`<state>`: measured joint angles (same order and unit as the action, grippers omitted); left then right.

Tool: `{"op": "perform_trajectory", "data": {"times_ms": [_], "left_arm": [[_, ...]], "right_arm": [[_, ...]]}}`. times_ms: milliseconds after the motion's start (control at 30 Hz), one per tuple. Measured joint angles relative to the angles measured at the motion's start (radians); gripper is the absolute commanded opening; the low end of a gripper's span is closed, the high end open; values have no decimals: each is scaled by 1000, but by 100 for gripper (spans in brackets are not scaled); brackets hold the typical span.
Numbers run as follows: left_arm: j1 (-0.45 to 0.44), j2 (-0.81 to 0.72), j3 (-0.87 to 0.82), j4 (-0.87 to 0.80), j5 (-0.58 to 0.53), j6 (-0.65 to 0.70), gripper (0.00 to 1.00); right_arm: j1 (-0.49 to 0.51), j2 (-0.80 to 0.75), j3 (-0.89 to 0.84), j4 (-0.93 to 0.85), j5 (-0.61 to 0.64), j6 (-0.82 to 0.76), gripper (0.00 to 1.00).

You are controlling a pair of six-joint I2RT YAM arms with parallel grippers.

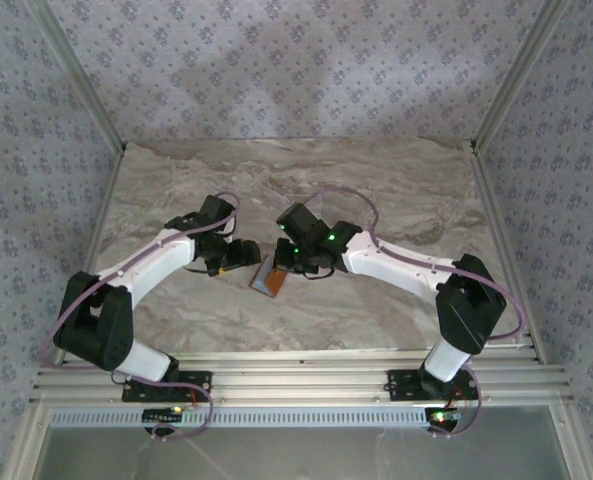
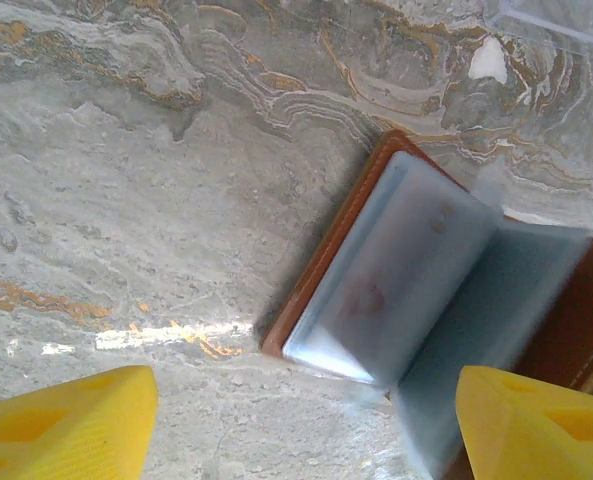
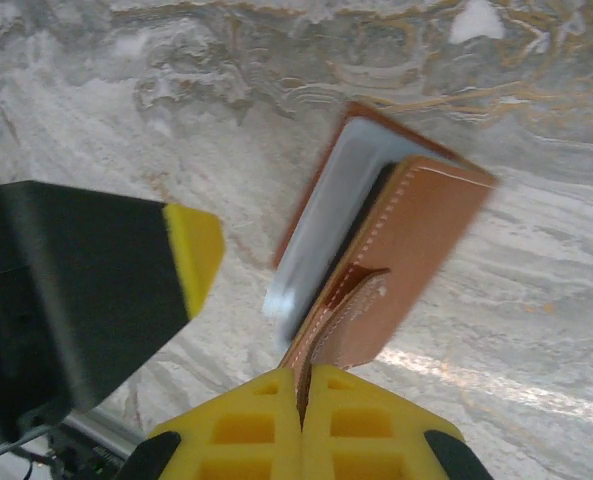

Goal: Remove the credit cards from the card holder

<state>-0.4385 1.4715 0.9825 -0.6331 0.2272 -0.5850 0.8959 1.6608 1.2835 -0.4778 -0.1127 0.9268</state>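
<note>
The brown leather card holder (image 1: 271, 278) lies half open on the marble table between both arms. My right gripper (image 3: 304, 385) is shut on its little strap tab (image 3: 341, 320) and holds one cover (image 3: 416, 230) up at a tilt. Between the covers a pale grey-blue layer (image 3: 326, 215) and a thin dark layer (image 3: 373, 210) show; I cannot tell whether these are the credit cards. My left gripper (image 2: 301, 410) hangs open just left of the card holder (image 2: 416, 290), its yellow fingers (image 2: 66, 420) wide apart over its grey-blue lining and touching nothing.
A clear plastic edge (image 2: 556, 20) sits on the table just beyond the card holder. The marble tabletop (image 1: 396, 190) is ringed by a metal frame (image 1: 506, 90) and patterned walls. Both arms meet near the table's middle.
</note>
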Motion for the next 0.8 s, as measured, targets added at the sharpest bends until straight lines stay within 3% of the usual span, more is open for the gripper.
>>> {"op": "perform_trajectory", "data": {"times_ms": [433,800], "left_arm": [[0,0,0,6,12,-2,79],[0,0,-17,31,12,-3,77]], "right_arm": [[-9,14,21,-63,15,-50,0],[-92,-45,-112,-107,53,-109,0]]}}
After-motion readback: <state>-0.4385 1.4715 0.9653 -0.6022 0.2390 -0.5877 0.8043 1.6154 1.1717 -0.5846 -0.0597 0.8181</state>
